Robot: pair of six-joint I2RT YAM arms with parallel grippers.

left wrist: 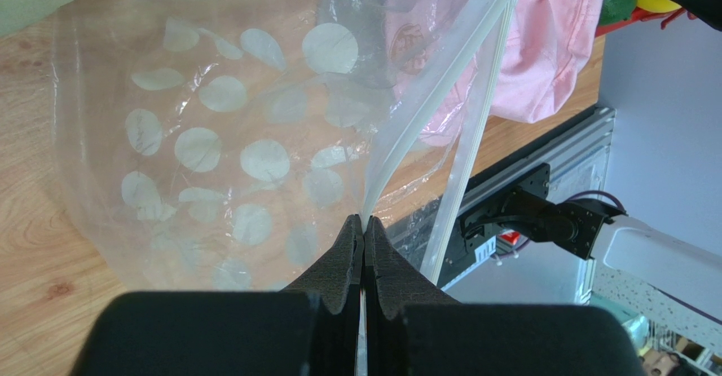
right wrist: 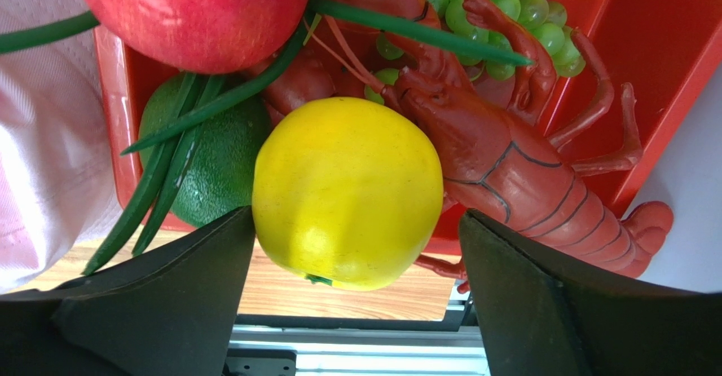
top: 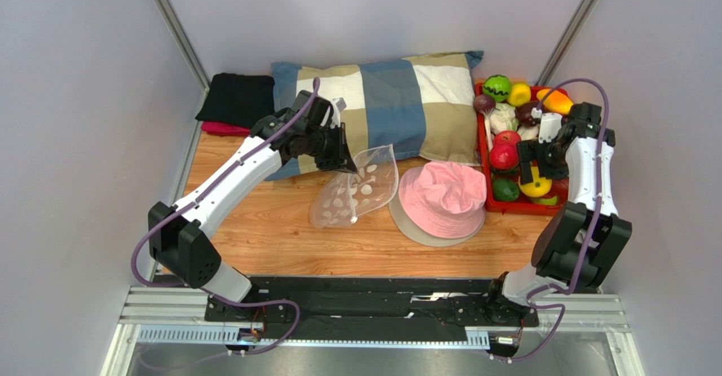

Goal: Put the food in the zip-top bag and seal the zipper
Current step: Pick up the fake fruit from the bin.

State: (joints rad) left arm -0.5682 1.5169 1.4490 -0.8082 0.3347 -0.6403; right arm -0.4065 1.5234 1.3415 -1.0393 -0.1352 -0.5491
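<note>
**Bag held ready, right arm set over a yellow fruit**

Overhead: left claw [top: 341, 154] lifts the empty bag [top: 356, 192] beside the hat [top: 442, 200]. Left wrist: jaws pinched shut on one lip at the zipper [left wrist: 479, 88]. Right wrist: right claw [right wrist: 356, 215] wide, straddling a yellow fruit [right wrist: 347, 186] in the tray [right wrist: 669, 72]. Closing likely comes next, with lobster [right wrist: 508, 169] and onion [right wrist: 195, 114] crowding.

Crinkly clear plastic bag [left wrist: 212, 139], glossy fruit [right wrist: 347, 192], wooden table [top: 280, 241].

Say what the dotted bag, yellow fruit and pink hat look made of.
The zip-top bag: thin clear plastic film, glossy and crinkled. The yellow fruit: likely moulded plastic or foam, smooth, soft sheen. The pink hat: matte woven cloth, soft folds.
</note>
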